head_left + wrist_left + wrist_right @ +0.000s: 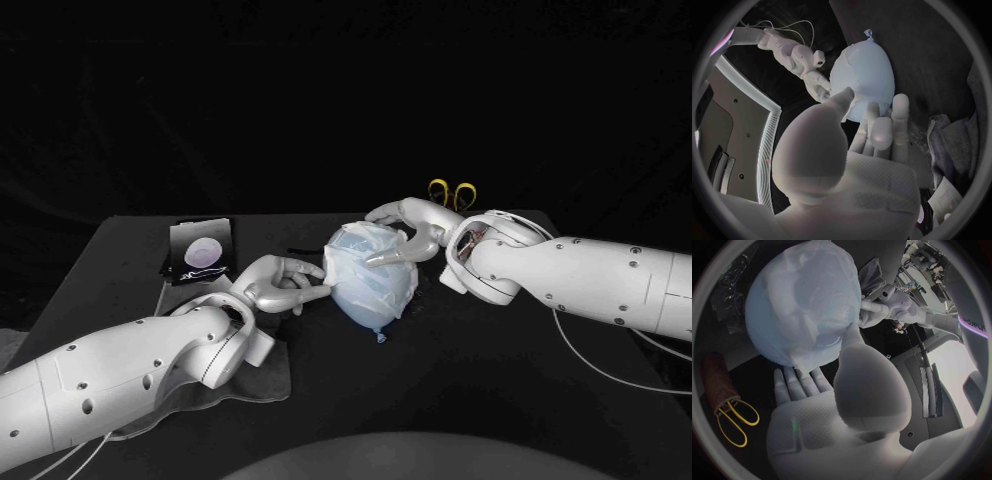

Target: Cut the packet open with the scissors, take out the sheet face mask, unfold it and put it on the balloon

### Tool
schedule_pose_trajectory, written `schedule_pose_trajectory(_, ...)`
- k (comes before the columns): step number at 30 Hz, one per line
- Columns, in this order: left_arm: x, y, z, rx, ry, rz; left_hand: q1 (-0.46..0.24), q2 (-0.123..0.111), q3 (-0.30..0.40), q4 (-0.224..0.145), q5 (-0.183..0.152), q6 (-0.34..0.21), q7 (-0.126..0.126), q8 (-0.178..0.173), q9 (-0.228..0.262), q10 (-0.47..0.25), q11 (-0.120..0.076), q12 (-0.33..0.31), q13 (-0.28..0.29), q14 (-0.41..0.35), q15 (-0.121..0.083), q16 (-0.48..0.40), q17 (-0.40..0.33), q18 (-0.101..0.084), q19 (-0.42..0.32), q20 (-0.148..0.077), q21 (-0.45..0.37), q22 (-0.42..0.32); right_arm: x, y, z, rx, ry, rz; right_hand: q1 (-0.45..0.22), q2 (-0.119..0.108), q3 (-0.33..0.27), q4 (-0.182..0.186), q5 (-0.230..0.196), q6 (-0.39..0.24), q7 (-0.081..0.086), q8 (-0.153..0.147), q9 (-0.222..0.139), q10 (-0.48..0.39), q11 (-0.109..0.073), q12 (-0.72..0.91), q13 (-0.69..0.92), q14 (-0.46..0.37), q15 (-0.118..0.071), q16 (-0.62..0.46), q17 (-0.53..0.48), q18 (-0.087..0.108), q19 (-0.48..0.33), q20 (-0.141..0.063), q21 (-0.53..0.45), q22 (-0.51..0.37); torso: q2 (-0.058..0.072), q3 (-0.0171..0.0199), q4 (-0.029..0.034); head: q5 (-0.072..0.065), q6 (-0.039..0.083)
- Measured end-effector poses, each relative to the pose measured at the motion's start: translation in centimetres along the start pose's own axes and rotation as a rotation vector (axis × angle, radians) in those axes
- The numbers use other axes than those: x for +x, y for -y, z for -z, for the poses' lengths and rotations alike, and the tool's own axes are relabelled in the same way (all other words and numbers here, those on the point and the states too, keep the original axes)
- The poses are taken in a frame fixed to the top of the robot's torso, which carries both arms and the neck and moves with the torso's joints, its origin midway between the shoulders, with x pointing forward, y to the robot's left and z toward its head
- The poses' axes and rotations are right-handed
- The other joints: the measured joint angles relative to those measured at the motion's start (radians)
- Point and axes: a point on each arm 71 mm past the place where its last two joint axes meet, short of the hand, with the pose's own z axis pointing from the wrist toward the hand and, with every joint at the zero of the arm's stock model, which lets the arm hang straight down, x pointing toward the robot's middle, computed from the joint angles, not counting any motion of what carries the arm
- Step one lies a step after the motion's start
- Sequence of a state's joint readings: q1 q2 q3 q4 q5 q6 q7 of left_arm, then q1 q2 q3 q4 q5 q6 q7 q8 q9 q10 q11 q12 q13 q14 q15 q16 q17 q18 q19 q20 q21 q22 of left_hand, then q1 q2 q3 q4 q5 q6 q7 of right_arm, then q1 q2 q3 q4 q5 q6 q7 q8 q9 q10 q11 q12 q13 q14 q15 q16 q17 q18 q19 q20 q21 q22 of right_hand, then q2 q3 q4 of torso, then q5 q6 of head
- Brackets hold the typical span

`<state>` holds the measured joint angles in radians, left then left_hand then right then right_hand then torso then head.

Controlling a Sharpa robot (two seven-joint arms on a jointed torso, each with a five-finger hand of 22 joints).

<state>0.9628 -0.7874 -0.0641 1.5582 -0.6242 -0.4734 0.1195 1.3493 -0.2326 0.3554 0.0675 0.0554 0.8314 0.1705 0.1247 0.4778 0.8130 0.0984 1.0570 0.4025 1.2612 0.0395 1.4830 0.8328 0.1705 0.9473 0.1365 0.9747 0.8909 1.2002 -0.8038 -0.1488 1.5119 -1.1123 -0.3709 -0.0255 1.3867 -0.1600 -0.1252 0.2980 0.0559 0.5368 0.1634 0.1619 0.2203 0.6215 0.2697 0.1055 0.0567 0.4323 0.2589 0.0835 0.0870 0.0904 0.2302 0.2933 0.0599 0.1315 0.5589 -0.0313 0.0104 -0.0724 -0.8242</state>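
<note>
Plainly the sheet face mask [361, 255] is out and draped over the pale balloon [369, 310], which lies mid-bench with its knot towards the robot. Both are likely feather-light. The mask looks thin, limp and probably damp, so it should cling yet wrinkle or tear if dragged. The balloon is smooth, springy and apt to roll or skid away under any sideways push.

The right hand [411, 228] holds the balloon between its thumb, on the mask, and its fingers, on the far side. The left hand [284, 283] touches the balloon's other flank with curled fingers; I cannot tell whether they pinch the mask's edge. Best purchase is at the mask's rim, smoothing outward, while the opposite hand steadies the balloon.

The bench [476, 370] is flat, black and matte. The packet [199, 250] lies well to the left, the scissors [453, 190] just behind the right hand, and a rumpled cloth [216, 388] under the left arm. Dark drapes close the room.
</note>
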Motion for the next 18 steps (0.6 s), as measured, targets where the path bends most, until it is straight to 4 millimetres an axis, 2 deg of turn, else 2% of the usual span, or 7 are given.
schedule_pose_trajectory(5, 0.32, 0.26, -0.08, 0.024, -0.003, -0.024, 0.014, 0.006, -0.029, 0.016, 0.000, 0.051, -0.011, 0.030, -0.002, 0.002, -0.002, 0.007, -0.001, 0.009, -0.009, 0.000, 0.021, 0.000, 0.022, -0.005, 0.009, 0.014, 0.01, 0.00, 0.00, 0.000, 0.000, 0.000, 0.000, 0.000, 0.000, 0.000, 0.000, 0.000, 0.000, 0.000, 0.000, 0.000, 0.000, 0.000, 0.000, 0.000, 0.000, 0.000, 0.000, 0.000, 0.000, 0.000, 0.000, 0.000, 0.000, -0.0003, 0.0000, -0.001, 0.000)
schedule_pose_trajectory(10, 0.58, 0.44, -0.15, 0.042, -0.002, -0.041, 0.023, 0.015, -0.052, 0.034, 0.000, 0.104, -0.029, 0.068, -0.003, 0.014, -0.021, 0.019, 0.000, 0.031, -0.027, 0.011, 0.063, 0.000, 0.056, -0.016, 0.037, 0.044, 0.01, 0.01, 0.00, 0.001, 0.000, 0.000, 0.000, 0.000, 0.000, 0.000, 0.000, 0.000, 0.000, 0.000, 0.000, 0.000, 0.000, -0.002, 0.000, 0.000, 0.000, 0.000, 0.000, 0.000, 0.000, 0.000, 0.000, 0.000, 0.000, -0.0010, 0.0005, -0.002, 0.001)
schedule_pose_trajectory(18, 0.95, 0.65, -0.42, 0.055, 0.010, -0.059, 0.034, 0.026, -0.064, 0.061, 0.000, 0.145, -0.047, 0.096, -0.012, 0.039, -0.045, 0.026, -0.001, 0.081, -0.041, 0.027, 0.142, 0.000, 0.122, -0.029, 0.098, 0.106, 0.03, -0.01, -0.02, 0.001, -0.001, 0.000, 0.000, 0.000, 0.000, 0.000, 0.000, 0.000, 0.000, 0.000, 0.000, 0.000, 0.000, -0.002, 0.000, 0.000, 0.000, 0.000, 0.000, 0.000, 0.000, 0.000, 0.000, 0.000, 0.000, -0.0009, 0.0006, -0.004, 0.002)
